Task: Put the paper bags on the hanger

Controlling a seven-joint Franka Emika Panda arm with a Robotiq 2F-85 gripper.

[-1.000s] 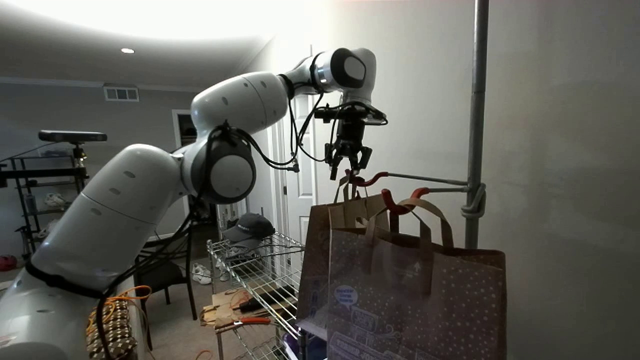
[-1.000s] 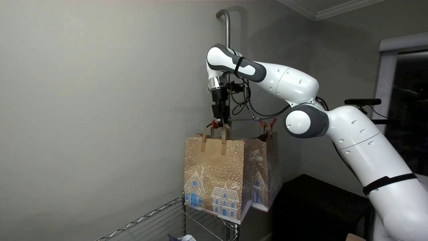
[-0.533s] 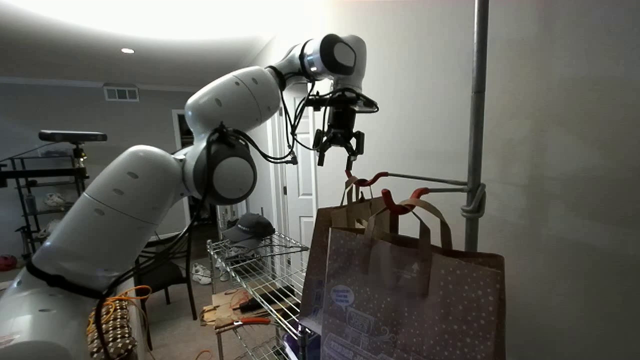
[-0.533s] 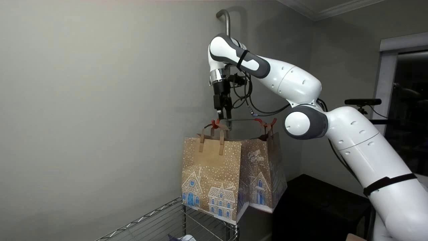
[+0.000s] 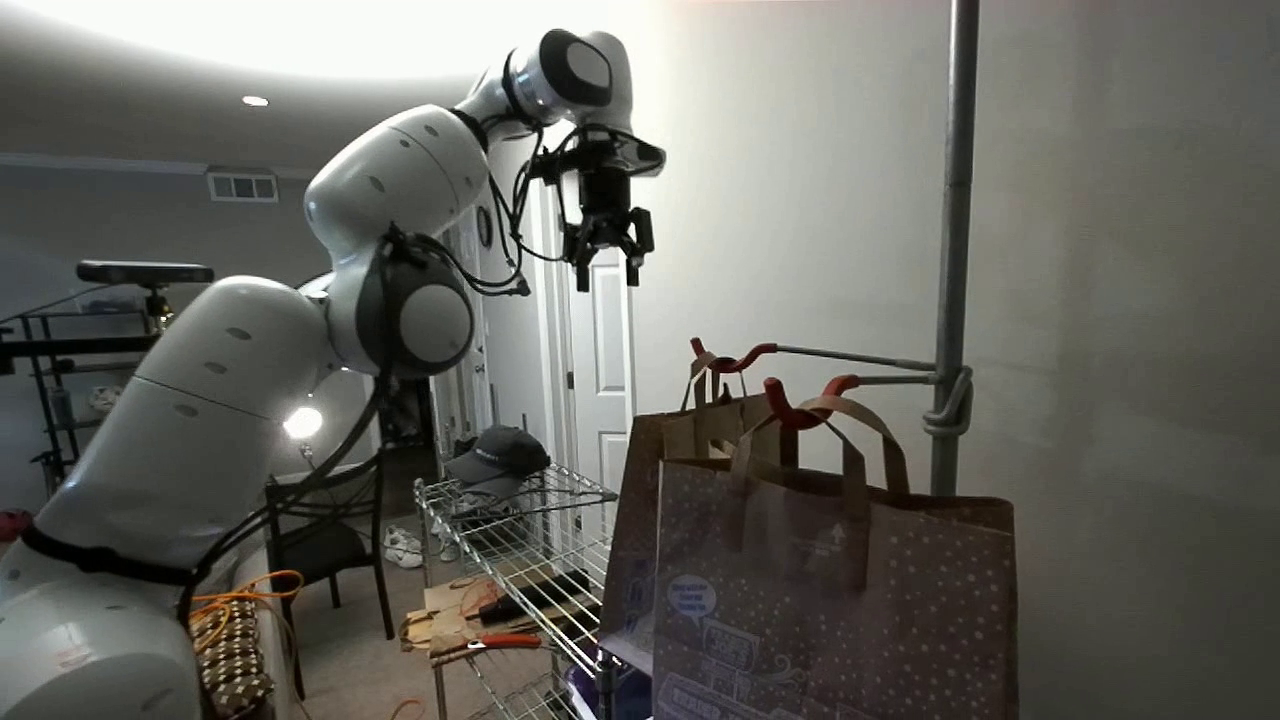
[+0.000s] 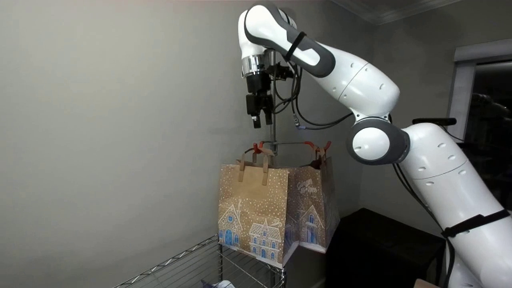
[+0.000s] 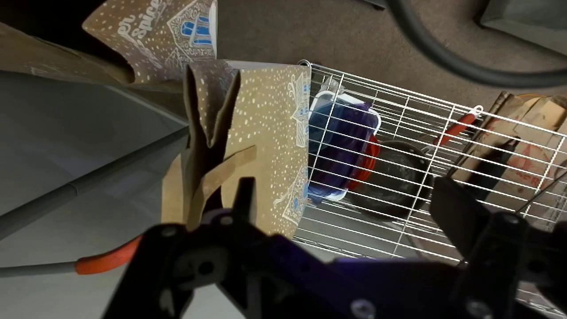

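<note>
Two brown paper bags hang by their loop handles from the red-orange prongs of the hanger point(image 5: 776, 398), which sticks out from a grey pole. In both exterior views, one bag with a plain-topped snow pattern point(image 5: 640, 540) point(image 6: 256, 200) hangs on the prong farther from the robot base, and the other bag point(image 5: 840, 610) point(image 6: 314, 212) hangs on the nearer prong. The wrist view also shows both bags point(image 7: 266, 115) point(image 7: 150, 35) and a red prong point(image 7: 106, 259). My gripper point(image 5: 608, 278) point(image 6: 262, 122) point(image 7: 343, 195) is open and empty, above and clear of the bags and hanger.
A wire shelf rack point(image 5: 540, 530) stands beside and under one bag. It carries a dark cap point(image 5: 498, 455); a pan point(image 7: 394, 177) and containers lie below its wires. The grey pole point(image 5: 955, 250) rises behind the hanger. A black covered block point(image 6: 384, 240) stands near the robot.
My open gripper has risen from beside the farther bag's handle and moved away from the pole. That bag shifted slightly and stays hanging on its prong.
</note>
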